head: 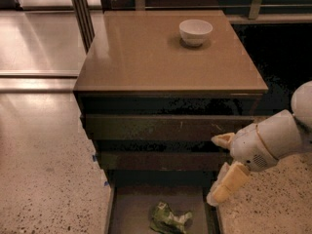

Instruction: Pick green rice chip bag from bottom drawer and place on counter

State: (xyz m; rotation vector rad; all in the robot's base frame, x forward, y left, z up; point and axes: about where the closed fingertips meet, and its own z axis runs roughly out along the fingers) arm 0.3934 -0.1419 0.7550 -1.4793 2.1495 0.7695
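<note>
**Robot gripper beside an open bottom drawer holding a green snack bag**

A dark brown three-drawer cabinet is seen from above and in front. Its top, the counter (146,57), is a smooth, glossy brown slab. A white bowl (195,31) sits upright near the counter's back right corner.

The bottom drawer (129,211) is pulled out toward the viewer, showing a flat greyish-brown floor. The green rice chip bag (169,219) lies crumpled on that floor, near the middle and a little to the right, touching neither side wall. The two drawer fronts (161,126) above it are closed.

The gripper (222,165) reaches in from the right on a white arm. It hangs at the cabinet's front right corner, above the open drawer's right wall and up and to the right of the bag. Its two tan fingers (227,186) are spread wide, one above the other, with nothing between them.

The cabinet stands on a speckled stone floor (44,179).
</note>
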